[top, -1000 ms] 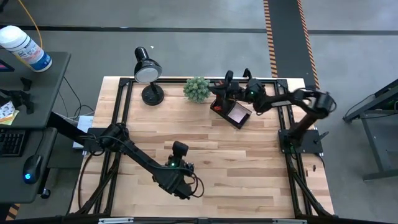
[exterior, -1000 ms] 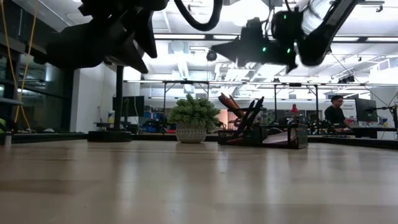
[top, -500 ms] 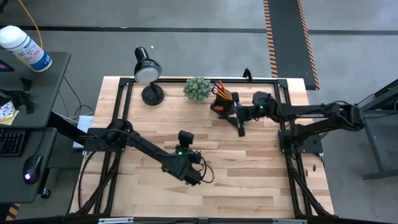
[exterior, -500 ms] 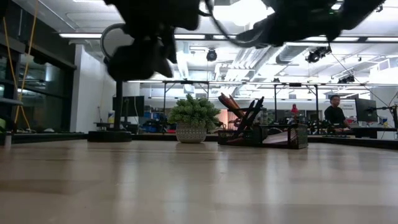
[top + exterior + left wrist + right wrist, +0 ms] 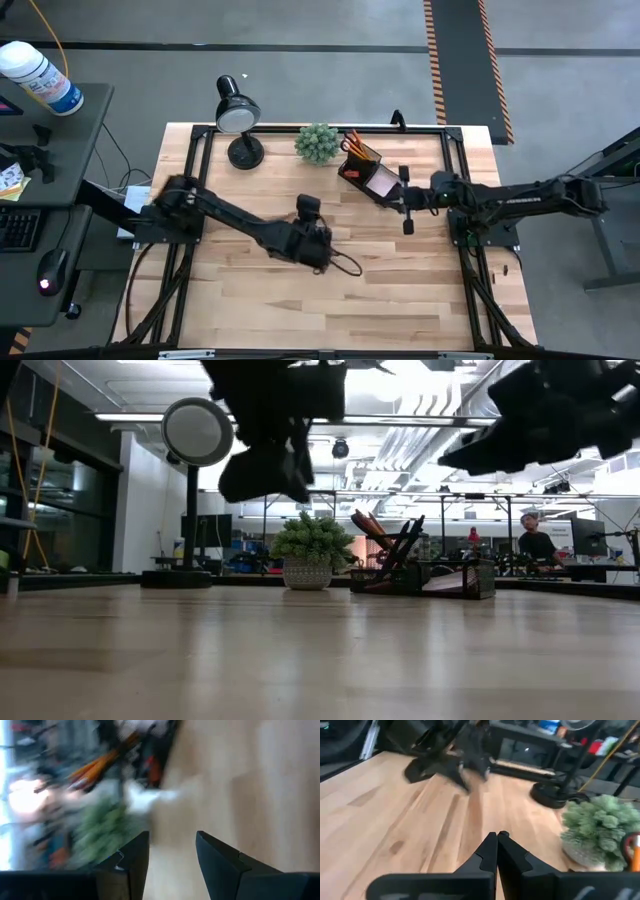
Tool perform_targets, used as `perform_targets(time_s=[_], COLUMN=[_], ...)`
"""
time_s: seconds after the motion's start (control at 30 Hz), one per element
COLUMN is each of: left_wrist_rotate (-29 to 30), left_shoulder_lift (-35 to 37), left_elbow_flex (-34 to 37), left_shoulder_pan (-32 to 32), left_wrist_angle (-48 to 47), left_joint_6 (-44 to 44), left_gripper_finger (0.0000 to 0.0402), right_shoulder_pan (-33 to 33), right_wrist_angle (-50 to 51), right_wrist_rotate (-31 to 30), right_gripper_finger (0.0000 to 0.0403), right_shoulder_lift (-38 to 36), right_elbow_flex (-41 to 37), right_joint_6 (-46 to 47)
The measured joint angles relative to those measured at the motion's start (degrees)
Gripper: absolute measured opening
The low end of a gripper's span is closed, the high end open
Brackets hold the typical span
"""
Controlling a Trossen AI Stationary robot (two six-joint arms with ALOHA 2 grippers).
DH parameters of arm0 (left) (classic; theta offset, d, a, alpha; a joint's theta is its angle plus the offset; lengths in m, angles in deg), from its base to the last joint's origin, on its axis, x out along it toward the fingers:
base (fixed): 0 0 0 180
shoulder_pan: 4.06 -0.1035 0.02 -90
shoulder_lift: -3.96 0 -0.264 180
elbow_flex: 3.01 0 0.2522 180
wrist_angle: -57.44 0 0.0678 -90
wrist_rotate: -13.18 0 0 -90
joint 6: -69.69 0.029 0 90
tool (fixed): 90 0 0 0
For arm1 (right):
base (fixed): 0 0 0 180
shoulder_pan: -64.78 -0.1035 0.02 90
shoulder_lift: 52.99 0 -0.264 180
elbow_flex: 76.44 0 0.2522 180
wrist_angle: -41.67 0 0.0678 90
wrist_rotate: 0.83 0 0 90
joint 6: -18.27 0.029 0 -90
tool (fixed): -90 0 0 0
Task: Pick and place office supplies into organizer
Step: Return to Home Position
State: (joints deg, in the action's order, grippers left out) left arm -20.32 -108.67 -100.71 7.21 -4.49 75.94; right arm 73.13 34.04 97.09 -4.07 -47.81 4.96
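Note:
The dark organizer (image 5: 362, 168) stands at the table's far right, beside the green plant ball. Orange pencils (image 5: 354, 142) stick up out of its cup, and a pink sticky-note pad (image 5: 381, 183) lies in its low tray. The low view shows the organizer (image 5: 400, 575) with long items leaning out of it. My left gripper (image 5: 311, 212) hovers open over the middle of the table and points toward the organizer (image 5: 145, 750); nothing is between its fingers. My right gripper (image 5: 399, 199) is shut and empty, in the air just right of the tray.
A black desk lamp (image 5: 236, 117) stands at the far left and the plant ball (image 5: 317, 143) next to the organizer. Bare wood lies along the near half of the table (image 5: 380, 300). A person (image 5: 540, 540) sits in the room beyond.
My left gripper has moved a little farther away and slightly right over the table's middle, rolling as it went. My right gripper has drawn back from above the organizer toward the right edge and a little nearer, uncovering the pencils and the pad.

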Motion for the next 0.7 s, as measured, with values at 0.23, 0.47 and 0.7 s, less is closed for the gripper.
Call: perform_targets(time_s=[0.23, 0.47, 0.7], left_wrist_rotate=[-21.28, -42.95, -50.01], left_shoulder_lift=[16.01, 29.61, 33.19], left_elbow_flex=[28.63, 55.49, 67.12], left_shoulder_pan=[-5.23, -12.56, -17.15], left_wrist_angle=[49.0, 92.75, 107.71], left_joint_6=[13.89, 18.57, 16.93], left_gripper_finger=[0.0149, 0.0149, 0.0149], right_shoulder_pan=[-0.23, -0.17, -0.17], right_wrist_angle=[-4.78, -6.86, -8.79], right_wrist_rotate=[-1.32, -1.3, -1.76], right_gripper_finger=[0.0, 0.0, 0.0], right_shoulder_lift=[-3.44, -2.94, -1.55], right_elbow_flex=[-4.32, -4.53, -4.45], right_joint_6=[3.05, 4.1, 4.32])
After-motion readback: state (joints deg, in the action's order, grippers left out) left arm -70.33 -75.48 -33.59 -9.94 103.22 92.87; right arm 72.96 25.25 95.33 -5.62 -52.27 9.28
